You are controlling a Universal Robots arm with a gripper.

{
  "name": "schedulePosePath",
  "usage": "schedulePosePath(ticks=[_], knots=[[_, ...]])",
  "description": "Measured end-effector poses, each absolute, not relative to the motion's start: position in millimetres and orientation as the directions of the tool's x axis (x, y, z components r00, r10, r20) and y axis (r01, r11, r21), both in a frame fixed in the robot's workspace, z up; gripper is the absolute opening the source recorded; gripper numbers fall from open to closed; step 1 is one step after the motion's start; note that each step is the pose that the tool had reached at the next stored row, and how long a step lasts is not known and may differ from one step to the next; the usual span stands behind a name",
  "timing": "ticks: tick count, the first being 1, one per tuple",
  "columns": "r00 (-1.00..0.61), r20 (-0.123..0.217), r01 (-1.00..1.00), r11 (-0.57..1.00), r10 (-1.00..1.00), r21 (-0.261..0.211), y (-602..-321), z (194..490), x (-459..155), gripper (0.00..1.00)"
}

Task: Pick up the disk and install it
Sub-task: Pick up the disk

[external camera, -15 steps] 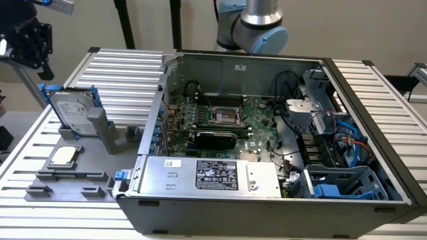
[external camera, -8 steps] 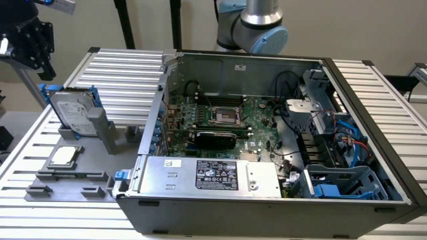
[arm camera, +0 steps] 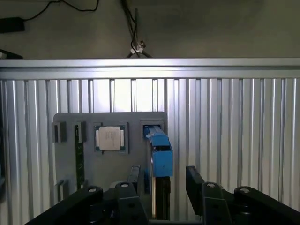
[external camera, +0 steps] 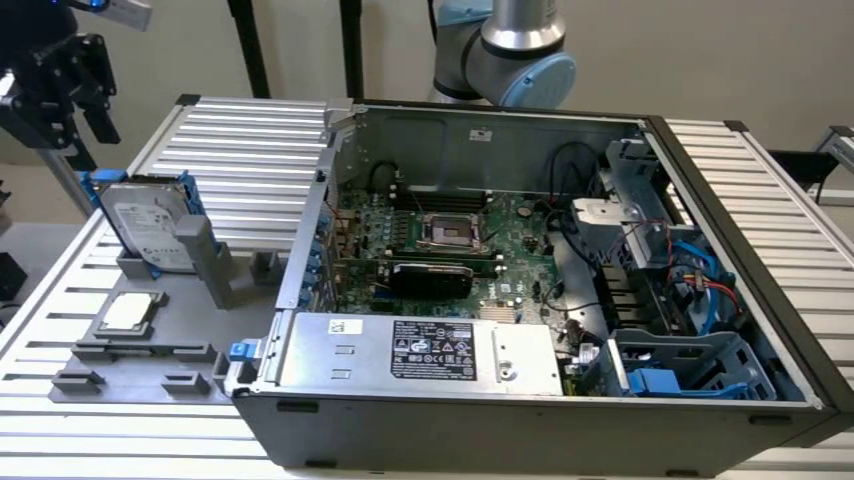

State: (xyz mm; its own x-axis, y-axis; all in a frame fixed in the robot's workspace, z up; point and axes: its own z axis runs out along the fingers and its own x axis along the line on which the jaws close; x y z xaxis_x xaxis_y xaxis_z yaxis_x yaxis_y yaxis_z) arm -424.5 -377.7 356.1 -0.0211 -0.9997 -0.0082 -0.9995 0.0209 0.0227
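1. Exterior view: the gripper (external camera: 80,115) hangs over the far end of the grey plate (external camera: 134,385), its black fingers pointing down and touching nothing. The disk (external camera: 140,225) stands on edge in a slot at that same end of the plate, long axis upward, in its blue frame. So it lies below the gripper, with open air between. A chip (external camera: 127,312) lies flat nearer the plate's middle, and the open computer case (external camera: 534,440) sits just beside the plate.
2. Wrist view: the disk shows edge-on as a thin blue-topped strip. The fingers (arm camera: 193,180) are spread wide with nothing pinched. The strip lines up in the gap, closer to one finger, broad faces toward the pads. There is plate on its left side only.
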Motion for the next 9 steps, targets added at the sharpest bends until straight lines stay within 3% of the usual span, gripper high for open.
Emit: schedulePosePath(ticks=[2,3,9], knots=[[-0.021,-0.008,-1.000,0.021,-1.000,0.023,-377.7,353.1,-424.5,0.53],[-0.021,-0.008,-1.000,0.021,-1.000,0.023,-377.7,351.1,-424.5,0.60],[-0.021,-0.008,-1.000,0.021,-1.000,0.023,-377.7,340.2,-424.5,0.60]])
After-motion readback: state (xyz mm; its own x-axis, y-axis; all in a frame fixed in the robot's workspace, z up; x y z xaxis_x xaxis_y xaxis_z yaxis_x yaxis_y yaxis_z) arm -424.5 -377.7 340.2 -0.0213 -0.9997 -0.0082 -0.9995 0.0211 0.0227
